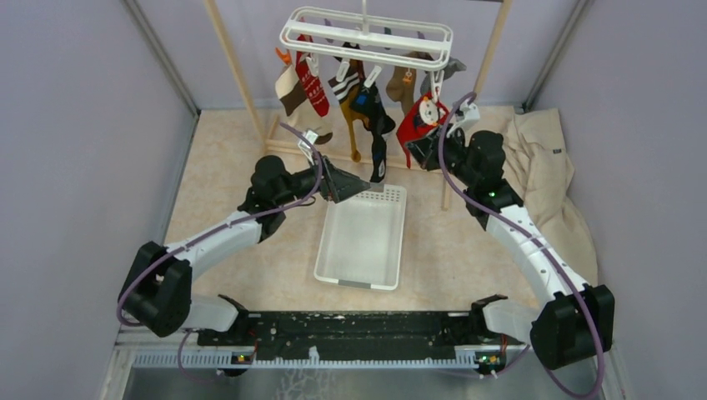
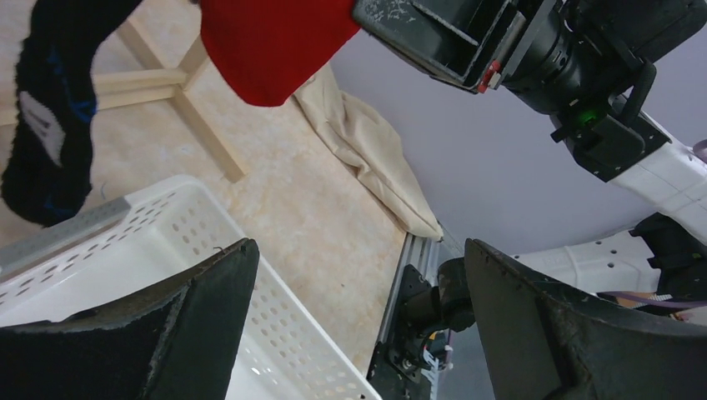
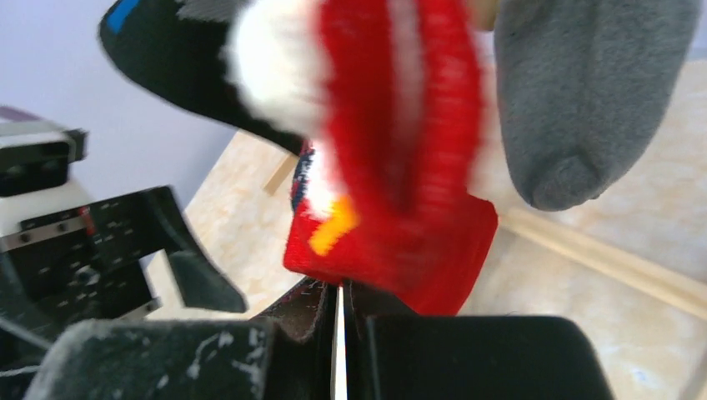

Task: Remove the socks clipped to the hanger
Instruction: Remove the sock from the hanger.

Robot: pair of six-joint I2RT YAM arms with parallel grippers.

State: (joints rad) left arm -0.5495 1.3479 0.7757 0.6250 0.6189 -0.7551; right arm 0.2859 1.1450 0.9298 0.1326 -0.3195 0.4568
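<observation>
Top: socks [image 1: 348,83] clipped to hanger [image 1: 367,33], far centre; right end effector [image 1: 427,152] at red sock [image 1: 419,123]. Left wrist: left end effector [image 2: 358,267] wide, empty, over basket [image 2: 167,225]. Right wrist: pinched shut on red sock's hem. Grasp step; next, probably tug it down free.

Soft, even light from above keeps the whole scene bright, with only faint shadows on the bench [image 1: 208,167]. In the right wrist view the red sock [image 3: 400,192] and grey sock [image 3: 584,92] are smeared, out of focus.
</observation>
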